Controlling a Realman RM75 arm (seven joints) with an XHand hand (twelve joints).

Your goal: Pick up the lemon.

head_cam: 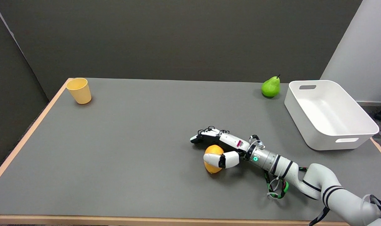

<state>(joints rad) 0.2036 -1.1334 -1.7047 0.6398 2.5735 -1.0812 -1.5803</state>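
The lemon (212,168), yellow-orange, lies on the grey table (130,141) right of centre. My right hand (223,145) reaches in from the lower right and sits low over the lemon. Its fingers (206,135) stretch out straight past the lemon's far side. The thumb (224,159) lies across the lemon's near upper face and seems to touch it. The fingers are not wrapped around the fruit. Part of the lemon is hidden under the thumb and palm.
A green pear (270,87) stands at the back right, beside a white bin (331,138) at the right edge. A yellow cup (79,90) stands at the back left corner.
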